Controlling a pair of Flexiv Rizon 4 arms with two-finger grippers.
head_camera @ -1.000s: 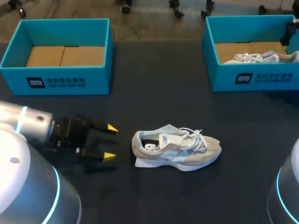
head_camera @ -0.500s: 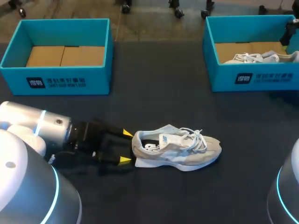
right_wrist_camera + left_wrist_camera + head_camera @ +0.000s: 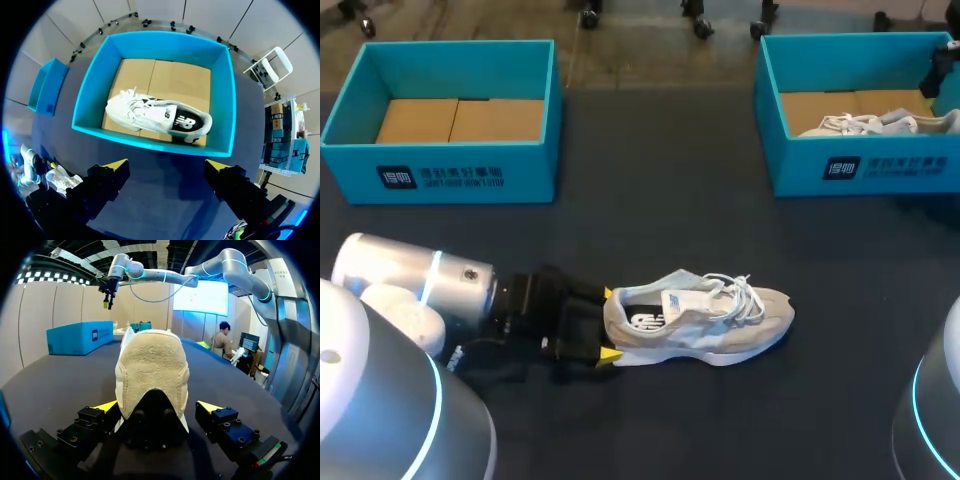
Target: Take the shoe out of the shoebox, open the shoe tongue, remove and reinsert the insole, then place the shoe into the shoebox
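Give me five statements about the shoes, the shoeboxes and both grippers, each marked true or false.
1. The shoe on the table points its heel at the left gripper. True.
2. The left gripper is shut on the laces. False: its fingers stand open, one on either side of the heel.
3. The right shoebox holds a second shoe. True.
4. The left shoebox holds a shoe. False: only its brown cardboard floor shows.
5. The right gripper is shut on a box rim. False: it is open, above the right shoebox.
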